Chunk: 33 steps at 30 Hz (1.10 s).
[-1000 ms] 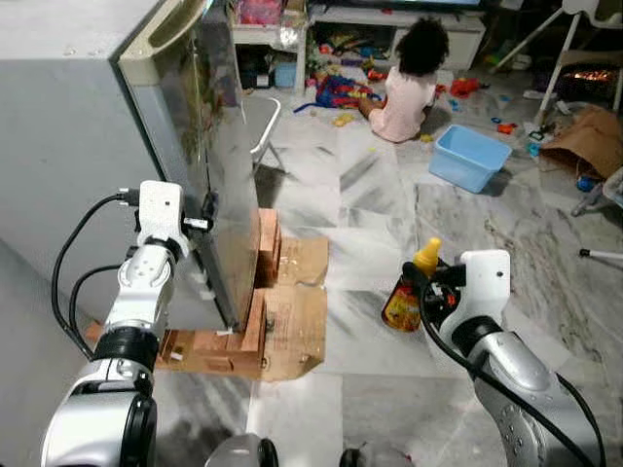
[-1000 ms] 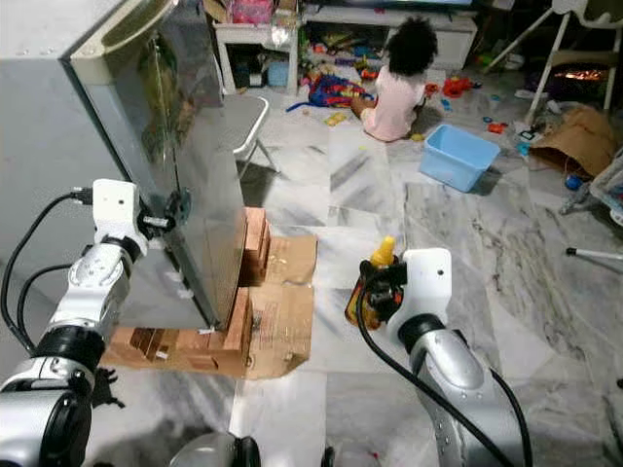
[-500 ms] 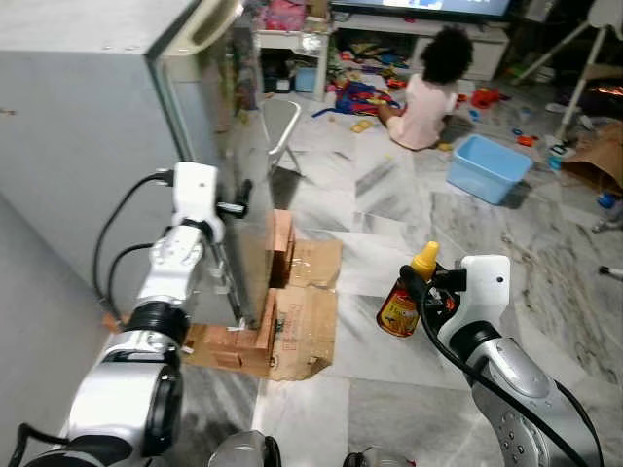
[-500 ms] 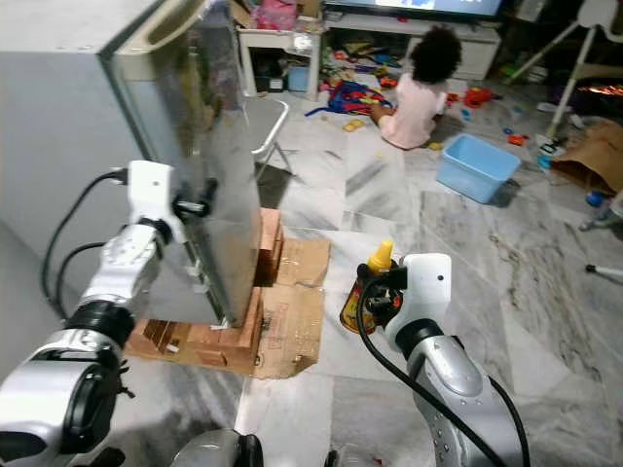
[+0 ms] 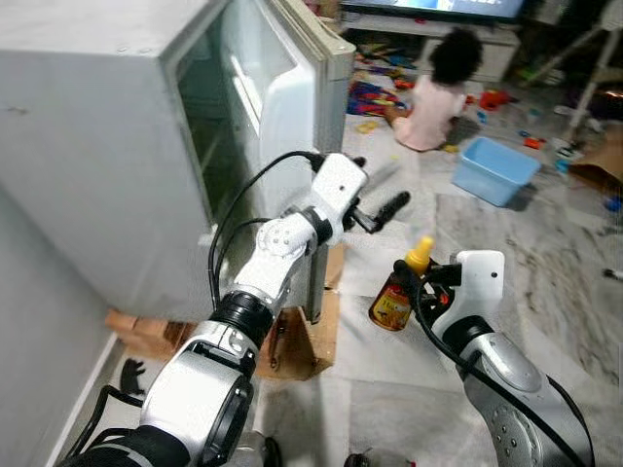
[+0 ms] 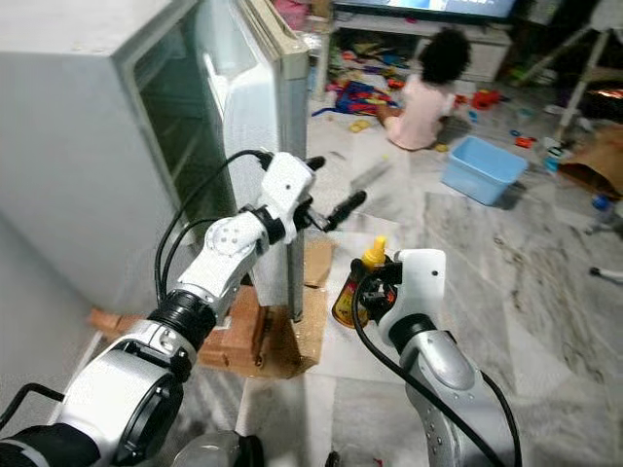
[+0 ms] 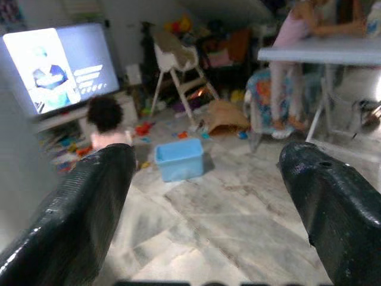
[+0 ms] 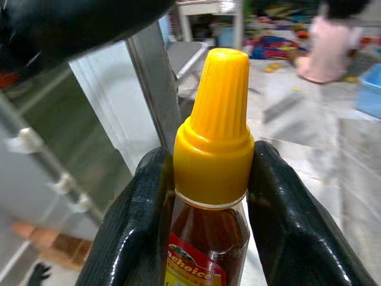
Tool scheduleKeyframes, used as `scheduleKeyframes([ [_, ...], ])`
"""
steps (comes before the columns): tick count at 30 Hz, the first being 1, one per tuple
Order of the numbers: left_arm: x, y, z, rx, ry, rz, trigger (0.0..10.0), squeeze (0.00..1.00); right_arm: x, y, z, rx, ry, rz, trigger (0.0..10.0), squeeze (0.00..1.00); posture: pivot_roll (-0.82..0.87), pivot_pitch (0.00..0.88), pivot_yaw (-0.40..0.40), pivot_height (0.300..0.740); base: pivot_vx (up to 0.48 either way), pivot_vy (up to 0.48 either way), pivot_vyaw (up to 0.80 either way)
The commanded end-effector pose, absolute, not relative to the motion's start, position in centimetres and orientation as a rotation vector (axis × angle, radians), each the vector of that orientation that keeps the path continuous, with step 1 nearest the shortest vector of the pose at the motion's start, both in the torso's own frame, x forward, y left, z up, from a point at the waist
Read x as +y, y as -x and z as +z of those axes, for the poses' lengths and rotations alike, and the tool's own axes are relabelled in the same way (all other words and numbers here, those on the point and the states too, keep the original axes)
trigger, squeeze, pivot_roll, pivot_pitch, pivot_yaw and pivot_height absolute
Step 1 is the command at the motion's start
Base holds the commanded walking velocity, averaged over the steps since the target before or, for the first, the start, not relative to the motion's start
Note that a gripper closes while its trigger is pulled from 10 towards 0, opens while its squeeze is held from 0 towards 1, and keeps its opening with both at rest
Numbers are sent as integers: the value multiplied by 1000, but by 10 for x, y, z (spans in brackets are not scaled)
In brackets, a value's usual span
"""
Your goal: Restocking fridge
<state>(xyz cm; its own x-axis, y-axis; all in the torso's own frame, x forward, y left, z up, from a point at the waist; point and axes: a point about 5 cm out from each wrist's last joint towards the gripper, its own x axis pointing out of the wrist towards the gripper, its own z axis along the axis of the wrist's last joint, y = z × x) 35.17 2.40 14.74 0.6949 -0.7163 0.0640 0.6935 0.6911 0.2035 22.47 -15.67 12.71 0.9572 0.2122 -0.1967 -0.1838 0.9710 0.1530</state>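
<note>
With the fridge [image 5: 97,146] on my left and its door [image 5: 292,117] swung wide, my left gripper [image 5: 375,209], fingers spread and empty, should hold that door while my right gripper [image 5: 421,287], clamped on the bottle [image 5: 401,292], carries it left into the shelves.

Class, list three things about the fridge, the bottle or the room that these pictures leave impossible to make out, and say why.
1. Fridge shelves: eye views, dark interior, door partly blocking.
2. Sauce bottle label: right wrist view, cut off by the edge and right gripper fingers.
3. TV screen text: left wrist view, blurred, too small.
</note>
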Motion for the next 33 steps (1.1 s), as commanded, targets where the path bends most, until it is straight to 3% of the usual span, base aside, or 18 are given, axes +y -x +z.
scheduleKeyframes([
  [1,53,-354,130,-78,-171,-687,10000,0,-159,-226,132,181,-139,195,10000,0,-73,0,4,740,0,0,0],
  [5,95,-350,119,-56,-170,-531,10000,0,-157,-226,131,177,-148,202,10000,0,-54,0,-4,740,0,0,0],
  [12,122,-339,109,-43,-163,-406,10000,0,-155,-229,129,185,-152,208,10000,0,-37,0,-17,740,0,-389,-343],
  [18,120,-329,105,-35,-147,-388,10000,0,-155,-230,129,180,-144,210,10000,0,-38,0,-18,740,0,-456,-697],
  [23,117,-328,105,-22,-156,-364,10000,0,-155,-231,130,173,-137,207,10000,0,-43,0,-15,740,118,-410,0],
  [33,123,-332,105,23,-148,-269,10000,0,-155,-232,130,165,-128,203,10000,0,-43,0,-11,740,460,0,0],
])
